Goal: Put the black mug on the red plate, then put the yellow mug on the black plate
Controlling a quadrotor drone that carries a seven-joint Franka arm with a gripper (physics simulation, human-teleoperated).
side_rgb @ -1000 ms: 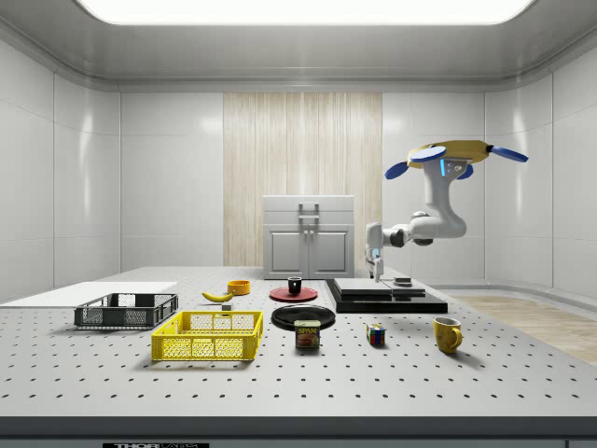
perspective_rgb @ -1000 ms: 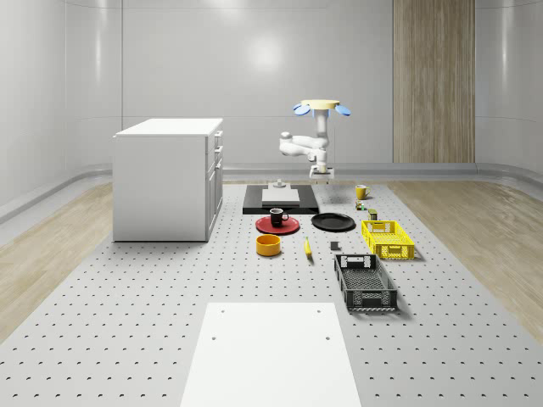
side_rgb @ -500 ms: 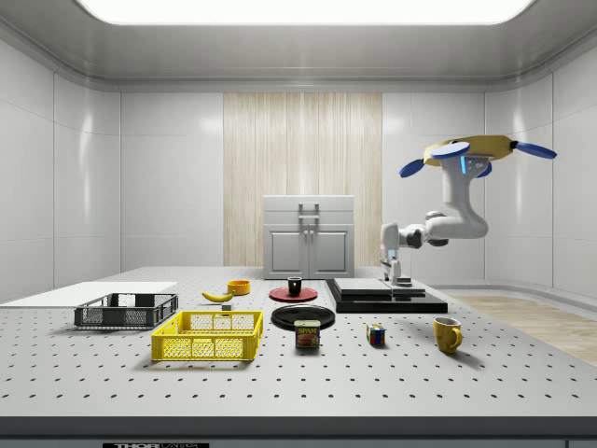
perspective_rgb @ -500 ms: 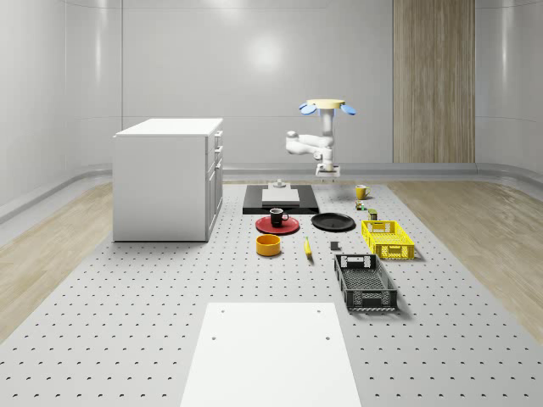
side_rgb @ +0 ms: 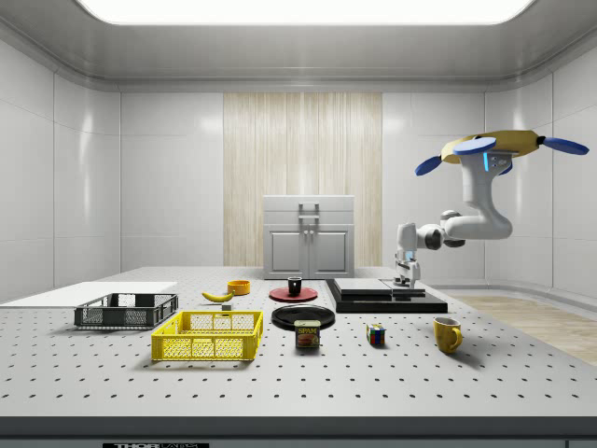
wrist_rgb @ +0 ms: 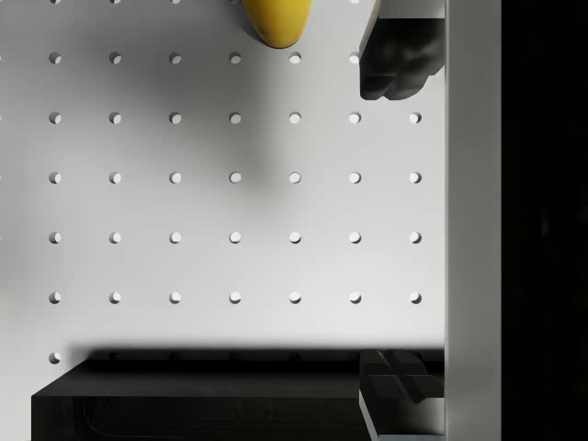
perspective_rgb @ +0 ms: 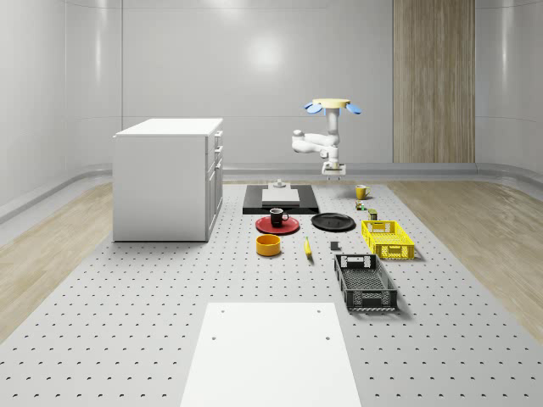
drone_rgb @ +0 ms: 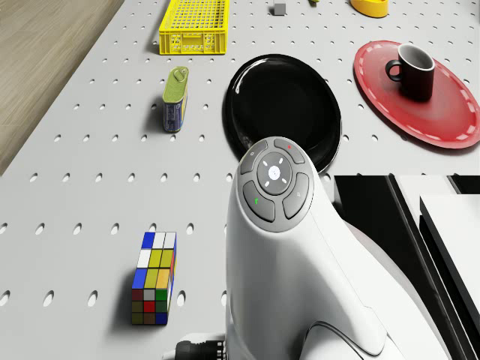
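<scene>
The hand (side_rgb: pixel 407 276) hangs low over the desk (perspective_rgb: pixel 127 322), pointing down. Its two fingers (wrist_rgb: pixel 397 57) are spread wide with nothing between them. It is beside the edge of the black platform (side_rgb: pixel 382 299), on the side toward the yellow mug (side_rgb: pixel 447 334). In the wrist view that mug (wrist_rgb: pixel 276 20) lies just off to one side of the open fingers, not between them. The arm reaches back up to the drone (side_rgb: pixel 494 149), which hovers above the desk's far end in the whole-scene view.

The black mug (drone_rgb: pixel 414 71) already stands upright on the red plate (drone_rgb: pixel 450 116), so the step in hand looks like the reach for the yellow mug. That mug stands upright near the far edge of the desk, well apart from the black plate (drone_rgb: pixel 270 97).

To do this well, the hand should slide sideways until the mug's wall sits between the fingers, away from the handle. Only then should it descend and close. The platform edge is close, so the fingers should be kept clear of it. The carry to the plate passes near the colour cube (drone_rgb: pixel 154 279) and the can (drone_rgb: pixel 174 97), so the mug needs lifting well clear of them first.
</scene>
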